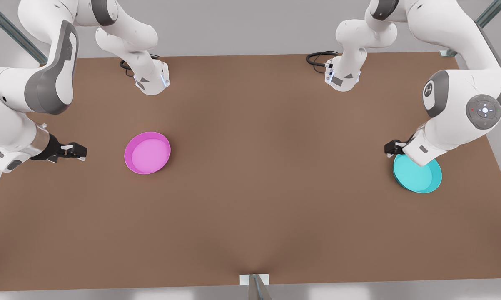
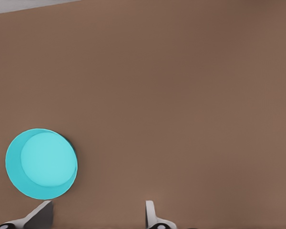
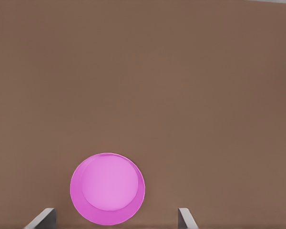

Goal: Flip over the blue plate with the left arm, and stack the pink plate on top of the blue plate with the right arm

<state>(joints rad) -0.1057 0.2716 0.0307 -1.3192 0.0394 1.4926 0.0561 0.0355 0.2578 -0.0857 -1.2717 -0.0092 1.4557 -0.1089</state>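
Left hand point(image 1: 394, 148) hovers open-fingered at the round, shallow cyan plastic plate point(image 1: 419, 177), light and stiff, best pinched by its rim; right hand point(image 1: 77, 151) waits, spread wide, beside the round magenta-pink plastic plate point(image 1: 147, 153).

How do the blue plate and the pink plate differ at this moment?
The blue plate is cyan and lies on the front view's right; the pink plate is magenta, on its left. The left gripper, open, hovers by the blue plate's rim; the right gripper, open, sits farther from the pink plate. Both lie rim-up on the table, alike in shape.
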